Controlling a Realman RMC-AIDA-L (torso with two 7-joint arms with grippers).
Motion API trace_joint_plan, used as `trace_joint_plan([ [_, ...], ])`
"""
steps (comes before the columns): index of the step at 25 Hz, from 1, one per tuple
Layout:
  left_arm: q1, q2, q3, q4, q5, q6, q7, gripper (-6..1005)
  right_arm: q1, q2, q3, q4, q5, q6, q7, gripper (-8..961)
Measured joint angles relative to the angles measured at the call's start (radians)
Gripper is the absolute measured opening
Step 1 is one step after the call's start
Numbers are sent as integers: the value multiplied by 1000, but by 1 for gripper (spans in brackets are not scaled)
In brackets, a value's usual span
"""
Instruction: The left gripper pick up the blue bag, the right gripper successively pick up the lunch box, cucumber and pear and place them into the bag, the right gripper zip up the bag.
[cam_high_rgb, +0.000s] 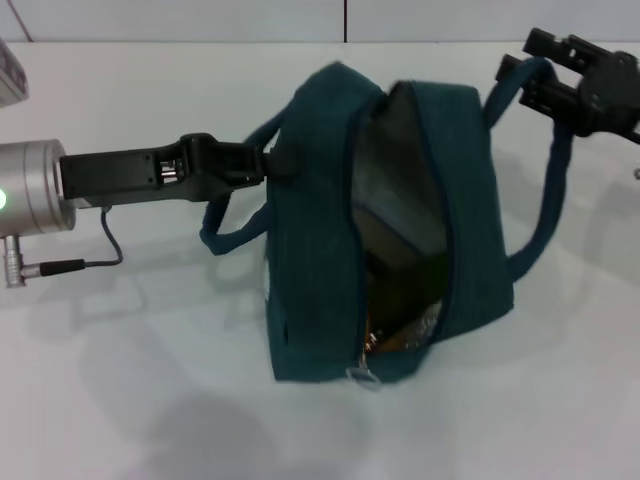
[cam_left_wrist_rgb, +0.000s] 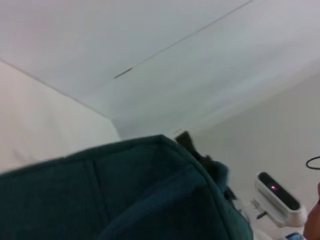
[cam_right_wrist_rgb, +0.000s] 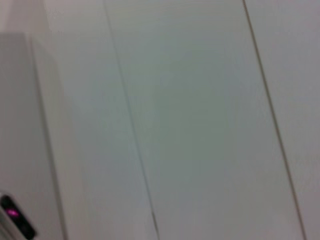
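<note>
Blue bag (cam_high_rgb: 320, 250) — left gripper (cam_high_rgb: 262, 162) jaws clamp its handle.

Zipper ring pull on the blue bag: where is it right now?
In the head view the ring pull hangs at the blue bag's near end, low centre, on the table, the zipper still open.

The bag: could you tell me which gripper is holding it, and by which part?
The left gripper holds the bag by its left handle; the right gripper is open.
</note>
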Motion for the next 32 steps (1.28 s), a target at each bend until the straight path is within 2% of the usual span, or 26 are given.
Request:
trace_joint_plan([
  [5, 7, -1, 0, -4, -1, -13, 9, 54, 38, -1, 2, 6, -147, 55, 126, 610],
  [9, 15, 2, 0, -12, 0, -22, 16, 54, 2, 9, 1, -4, -225, 42, 184, 610],
  [15, 18, 4, 0, -13, 5, -26, 23, 55, -56, 12, 10, -15, -265, 7, 218, 610],
  [20, 21, 5, 0, -19, 6, -28, 31, 55, -131, 43, 131, -55, -265, -117, 126, 610],
  [26, 32, 5, 0, -23, 6, -30, 32, 55, -196, 57, 216, -142, -265, -170, 99, 609],
  [30, 32, 5, 0, -23, 6, -38, 33, 55, -221, 101, 337, -161, -260, -215, 87, 609],
  [32, 30, 5, 0, -23, 6, -39, 33, 55, -225, 116, 390, -156, -267, -234, 61, 609],
])
